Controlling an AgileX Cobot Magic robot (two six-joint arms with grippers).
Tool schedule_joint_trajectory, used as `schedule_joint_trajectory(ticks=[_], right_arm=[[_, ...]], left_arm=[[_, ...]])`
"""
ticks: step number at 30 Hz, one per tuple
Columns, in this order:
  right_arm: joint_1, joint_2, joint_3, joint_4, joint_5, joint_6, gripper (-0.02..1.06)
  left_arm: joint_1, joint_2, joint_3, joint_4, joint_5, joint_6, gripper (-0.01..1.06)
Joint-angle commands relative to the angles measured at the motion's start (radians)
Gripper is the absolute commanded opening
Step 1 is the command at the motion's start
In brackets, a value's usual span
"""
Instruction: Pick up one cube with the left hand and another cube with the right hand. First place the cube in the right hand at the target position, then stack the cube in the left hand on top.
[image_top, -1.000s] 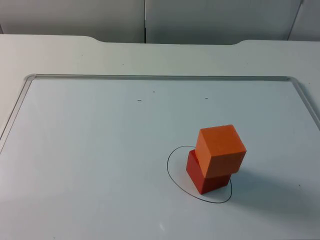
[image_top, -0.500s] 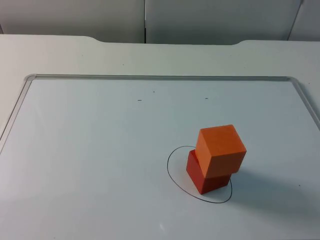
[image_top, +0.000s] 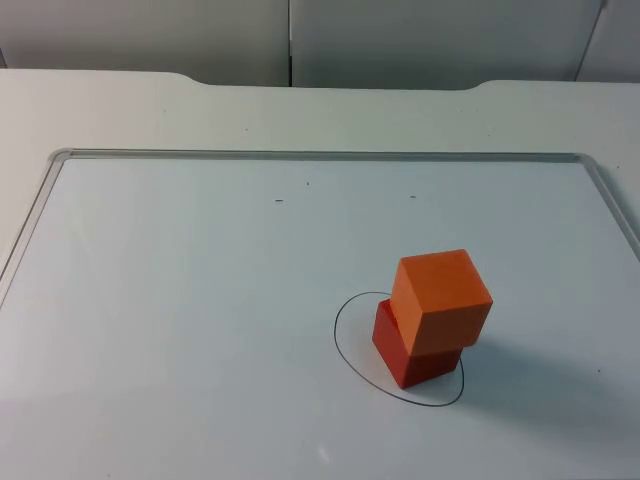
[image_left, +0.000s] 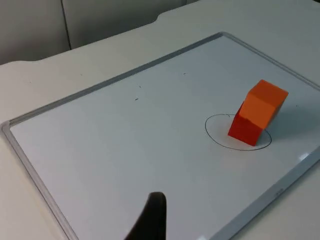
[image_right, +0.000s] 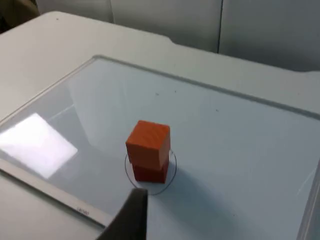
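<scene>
While both arms wait clear — stack complete.
Orange cube (image_top: 441, 298) rests skewed atop red cube (image_top: 412, 350) inside the drawn circle (image_top: 345, 345) — the target; neither hand's state can be told.

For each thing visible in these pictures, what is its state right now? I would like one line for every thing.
Orange cube: stacked on top of the red cube, turned and shifted a bit out of line, free of any gripper.
Red cube: flat on the board, inside the drawn circle.
Black drawn circle: on the whiteboard, rings the stack's base.
White framed whiteboard: lying flat on the table.
</scene>
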Motion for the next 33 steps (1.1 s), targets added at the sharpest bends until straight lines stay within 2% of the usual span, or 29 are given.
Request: schedule_joint_trajectory(ticks=[1,3,6,10,16,20,22,27,29,33], right_arm=[[0.002,-0.007,0.021,0.003,0.043,0.007,1.04],[0.0,-0.007,0.041,0.005,0.044,0.007,1.04],[0.0,-0.007,0.045,0.008,0.034,0.002,1.04],[0.0,-0.007,0.045,0.007,0.034,0.0,1.04],[0.0,-0.007,0.045,0.007,0.034,0.0,1.04],[0.0,-0.007,0.045,0.025,0.034,-0.026,1.04],[0.0,-0.007,0.045,0.032,0.034,-0.035,1.04],[0.0,-0.007,0.045,0.038,0.034,-0.042,1.04],[0.0,-0.007,0.045,0.073,0.032,-0.087,1.04],[0.0,-0.007,0.045,0.08,0.032,-0.098,1.04]], left_arm=[[-0.006,-0.068,0.033,0.01,0.004,-0.024,0.85],[-0.006,-0.09,0.037,0.016,0.017,-0.024,0.85],[-0.006,-0.112,0.039,0.029,0.087,-0.024,0.85],[-0.006,-0.112,0.05,0.033,0.139,-0.024,0.85],[-0.006,-0.112,0.061,0.019,0.107,-0.013,0.85],[-0.006,-0.112,0.08,-0.13,0.055,0.157,0.85],[-0.006,-0.112,0.08,-0.141,0.054,0.176,0.85],[-0.006,-0.112,0.08,-0.138,0.054,0.17,0.85],[-0.006,-0.112,0.08,-0.14,0.054,0.172,0.85],[-0.006,-0.112,0.08,-0.147,0.054,0.183,0.85]])
